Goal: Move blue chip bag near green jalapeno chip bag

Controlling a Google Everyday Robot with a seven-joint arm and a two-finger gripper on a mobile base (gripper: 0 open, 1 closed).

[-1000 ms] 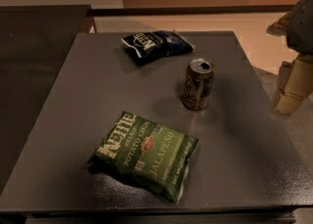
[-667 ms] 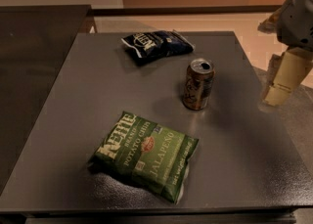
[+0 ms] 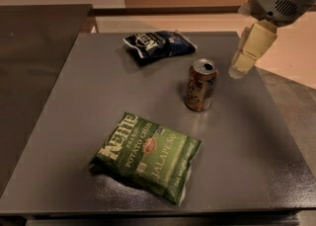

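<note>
My gripper (image 3: 242, 62) hangs far right, spread fully open; I'd pinch the blue chip bag (image 3: 159, 45) mid-body — it's likely light and crinkly.

Dim warm light; hand (image 3: 238, 68) lit upper right.

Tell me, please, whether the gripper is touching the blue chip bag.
Apart. The camera view shows the gripper up at the right, beyond the can, with a stretch of table separating it from the blue chip bag.
</note>
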